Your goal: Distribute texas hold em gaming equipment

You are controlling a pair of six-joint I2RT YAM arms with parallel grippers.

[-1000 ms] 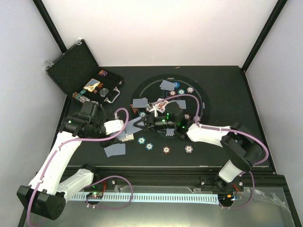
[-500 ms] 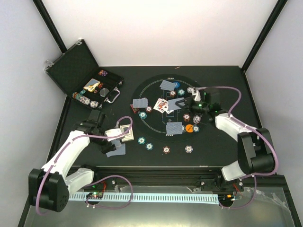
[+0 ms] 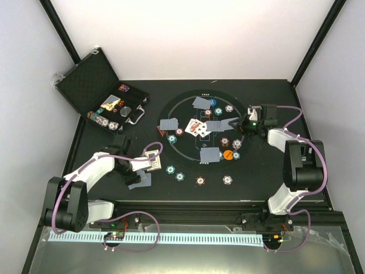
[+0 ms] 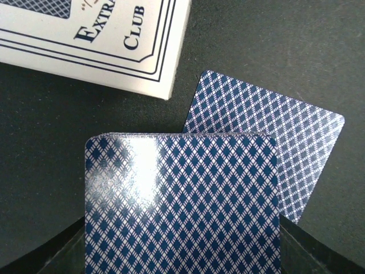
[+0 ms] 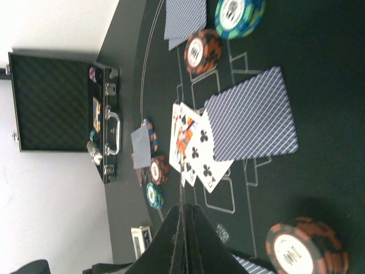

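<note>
Playing cards (image 3: 210, 154) and chips (image 3: 227, 180) laid out over much of the round black mat (image 3: 246, 112): face-down pairs at several seats, face-up cards (image 3: 195, 127) fanned near the centre, one face-down card (image 5: 251, 117) overlapping their edge, presumably as the board. Some chips lined in a loose row on the bare table (image 3: 274, 171) just off the mat's near rim, others beside the card pairs, likely one stake per seat. Orange disc (image 3: 227, 154) next to the nearest pair. Remaining deck (image 4: 182, 200) pinched between the jaws of the left gripper (image 3: 146, 163), backs up, seemingly low over the table and ready for dealing. Single card (image 4: 285, 142) flat just beyond it, white card box (image 4: 97, 34) lying near. Right gripper (image 5: 183, 210) pressed together and carrying a single card, hovering at the mat's right side, tips pointed toward the centre cards. Open black case (image 3: 91, 80) at far left, more chips inside. Little standing in the way. Crowded centre probably the main hazard, chips and cards close enough for a stray nudge.
</note>
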